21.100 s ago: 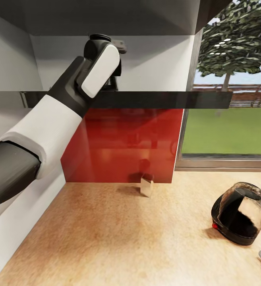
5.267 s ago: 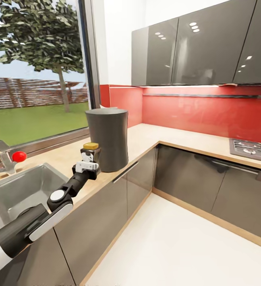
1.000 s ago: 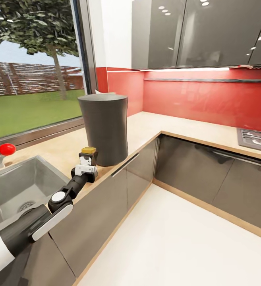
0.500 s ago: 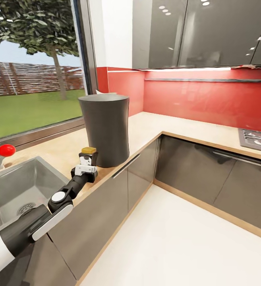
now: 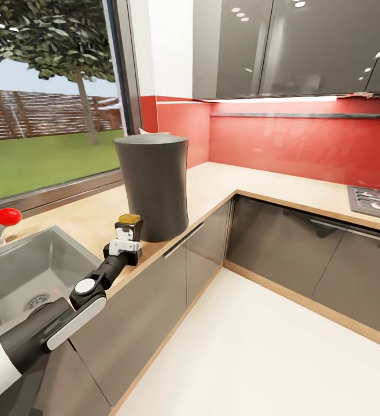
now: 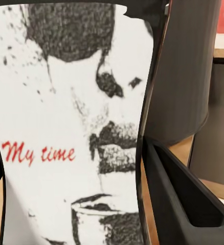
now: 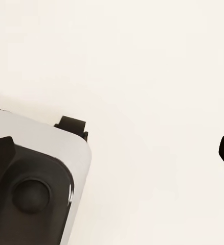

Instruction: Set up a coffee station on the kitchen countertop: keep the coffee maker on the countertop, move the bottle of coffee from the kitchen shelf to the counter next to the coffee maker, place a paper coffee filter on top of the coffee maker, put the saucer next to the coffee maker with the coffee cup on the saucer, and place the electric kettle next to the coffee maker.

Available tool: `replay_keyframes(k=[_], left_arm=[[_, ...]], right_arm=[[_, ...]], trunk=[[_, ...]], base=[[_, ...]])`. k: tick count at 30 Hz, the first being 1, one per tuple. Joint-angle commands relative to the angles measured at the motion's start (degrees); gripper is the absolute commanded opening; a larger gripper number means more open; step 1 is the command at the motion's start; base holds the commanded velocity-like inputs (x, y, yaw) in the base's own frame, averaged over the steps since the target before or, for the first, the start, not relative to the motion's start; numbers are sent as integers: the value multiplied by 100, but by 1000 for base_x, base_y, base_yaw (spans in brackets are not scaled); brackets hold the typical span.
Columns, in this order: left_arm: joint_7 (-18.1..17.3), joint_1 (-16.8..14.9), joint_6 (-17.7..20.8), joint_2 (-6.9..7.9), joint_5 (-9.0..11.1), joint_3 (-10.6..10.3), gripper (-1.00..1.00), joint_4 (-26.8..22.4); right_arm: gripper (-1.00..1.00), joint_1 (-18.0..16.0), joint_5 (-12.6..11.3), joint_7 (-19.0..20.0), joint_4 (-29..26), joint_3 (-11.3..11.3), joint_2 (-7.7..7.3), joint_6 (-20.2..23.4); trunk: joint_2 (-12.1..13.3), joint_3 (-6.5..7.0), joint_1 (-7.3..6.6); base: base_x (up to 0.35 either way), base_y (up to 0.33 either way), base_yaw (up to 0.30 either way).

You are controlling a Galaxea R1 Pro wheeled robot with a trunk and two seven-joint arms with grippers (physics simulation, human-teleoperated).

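mostly hidden bottle of coffee [image 5: 128,222] clamped in left gripper [image 5: 126,238], beside coffee maker [image 5: 152,186]

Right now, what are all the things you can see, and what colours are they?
Maker: one, charcoal grey, on the countertop by the window.
Bottle: one, dark with yellow lid and white label, beside the maker, in the left gripper.
Sink: one, steel, set in the countertop.
Tap knob: one, red, behind the sink.
Hob: one, dark grey, far along the countertop.
Left arm: black and white, reaching over the sink.
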Motion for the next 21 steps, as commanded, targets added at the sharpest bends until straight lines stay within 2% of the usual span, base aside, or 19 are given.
replay_keyframes(k=[1, 16, 21], left_arm=[[42, -10, 24, 5, 2, -18, -100, -11], [42, -10, 26, 5, 2, -18, -100, -19], [42, -10, 23, 5, 2, -12, -100, -15]], right_arm=[[100, -7, -2, 1, 15, 24, -1, -30], [100, -7, -2, 1, 15, 24, -1, -29], [100, -7, -2, 1, 15, 24, -1, -30]], trunk=[[-45, -24, 23], [-406, -186, 220], [-406, -186, 220]], base=[[0, 0, 0], [0, 0, 0], [0, 0, 0]])
